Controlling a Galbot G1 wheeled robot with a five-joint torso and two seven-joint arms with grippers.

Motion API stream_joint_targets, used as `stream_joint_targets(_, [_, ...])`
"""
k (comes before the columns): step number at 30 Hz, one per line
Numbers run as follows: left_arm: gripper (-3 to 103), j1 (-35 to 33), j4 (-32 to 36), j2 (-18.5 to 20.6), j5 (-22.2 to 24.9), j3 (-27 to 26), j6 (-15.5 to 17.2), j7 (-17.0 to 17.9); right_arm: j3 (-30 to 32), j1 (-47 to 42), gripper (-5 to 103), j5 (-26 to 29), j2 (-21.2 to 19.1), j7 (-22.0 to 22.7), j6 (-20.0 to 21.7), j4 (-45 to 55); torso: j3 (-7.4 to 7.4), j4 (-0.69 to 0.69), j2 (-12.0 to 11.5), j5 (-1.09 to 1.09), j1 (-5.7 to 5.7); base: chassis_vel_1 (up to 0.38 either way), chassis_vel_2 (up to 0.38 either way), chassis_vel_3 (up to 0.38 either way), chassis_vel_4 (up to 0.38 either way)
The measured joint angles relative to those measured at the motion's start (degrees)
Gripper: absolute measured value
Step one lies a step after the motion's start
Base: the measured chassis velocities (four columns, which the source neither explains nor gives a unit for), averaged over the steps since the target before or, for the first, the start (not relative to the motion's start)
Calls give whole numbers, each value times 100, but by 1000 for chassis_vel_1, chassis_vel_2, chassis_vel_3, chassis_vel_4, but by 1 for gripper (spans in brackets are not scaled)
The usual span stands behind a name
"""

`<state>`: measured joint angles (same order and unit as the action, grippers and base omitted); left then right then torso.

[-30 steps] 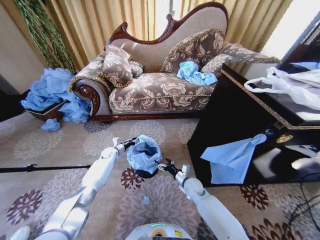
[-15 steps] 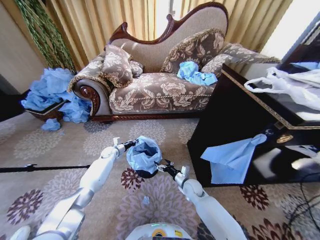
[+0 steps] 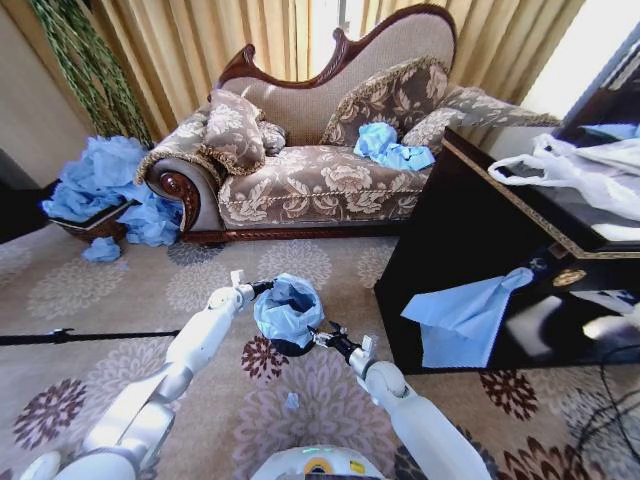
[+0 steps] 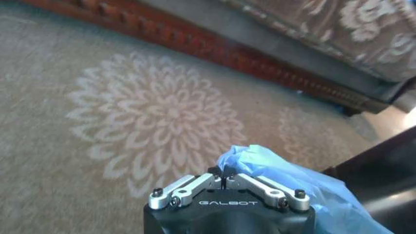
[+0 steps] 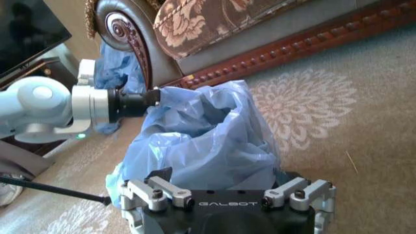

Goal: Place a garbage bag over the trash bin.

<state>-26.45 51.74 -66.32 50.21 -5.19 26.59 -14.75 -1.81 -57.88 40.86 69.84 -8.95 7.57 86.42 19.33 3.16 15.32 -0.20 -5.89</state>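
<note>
Where the head view reaches its upper half, a carved-wood sofa (image 3: 320, 150) in floral brocade spans the centre, with patterned cushions and a small bundle of blue plastic (image 3: 390, 146) on its seat. Tan curtains (image 3: 230, 40) hang behind it. A dark glossy cabinet (image 3: 470, 250) takes the right side of the frame, with a white translucent plastic bag (image 3: 580, 170) on top at upper right and a flat blue bag (image 3: 462, 315) draped down its front. At the left edge, a big heap of blue bags (image 3: 105, 185) spills from a low basket onto the flowered carpet (image 3: 120, 300).

At lower centre stands the trash bin (image 3: 292, 346), small and black, with only a dark sliver of it visible under the garbage bag (image 3: 288, 308). The light-blue bag is crumpled over the bin's top, its mouth gaping upward.

The left gripper (image 3: 262, 288) reaches in from the lower left and meets the bag's upper left edge; in the left wrist view its fingers are pressed together on a fold of the blue plastic (image 4: 286, 175). The right gripper (image 3: 322, 335) comes up from the lower right and sits at the bag's lower right edge. In the right wrist view its metal fingers (image 5: 153, 191) stand spread apart, close against the bag's near side.
</note>
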Motion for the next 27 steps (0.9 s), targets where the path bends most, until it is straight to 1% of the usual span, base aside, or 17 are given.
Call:
stream_joint_targets(1, [0,40,3,-27,79,11,119,202,1,-4,100,-18,9,-9,-8,-17,0,1,0,0,0,0,0,0,0])
stream_joint_targets(2, [0,67,2,-45,116,11,206,307,1,-7,100,-28,13,-15,-16,-28,0,1,0,0,0,0,0,0,0])
stream_joint_targets(3, [0,67,2,-45,116,11,206,307,1,-7,100,-28,13,-15,-16,-28,0,1,0,0,0,0,0,0,0])
stream_joint_targets(4, [0,97,1,-62,161,8,301,421,1,-13,100,-38,15,-19,-20,-36,0,1,0,0,0,0,0,0,0])
stream_joint_targets(6, [0,102,0,-66,167,6,318,443,1,-14,100,-40,15,-19,-20,-37,0,1,0,0,0,0,0,0,0])
stream_joint_targets(7, [0,155,-23,-102,205,-19,530,634,1,-24,100,-50,16,-23,-24,-43,0,1,0,0,0,0,0,0,0])
stream_joint_targets(9, [0,178,-65,-122,205,-33,602,710,1,-29,100,-62,16,-25,-30,-44,0,1,0,0,0,0,0,0,0])
stream_joint_targets(18, [0,222,-243,-181,187,-100,721,738,-37,-24,100,-66,23,-28,-36,-51,0,0,0,0,0,0,0,0,0])
stream_joint_targets(24, [0,260,-435,-233,128,-164,770,628,-81,-18,100,-73,50,-30,-44,-57,0,0,0,0,0,0,0,0,0])
stream_joint_targets(27, [0,241,-513,-251,66,-201,774,519,-110,-18,100,-84,51,-40,-61,-62,-2,0,0,3,1,0,0,0,0])
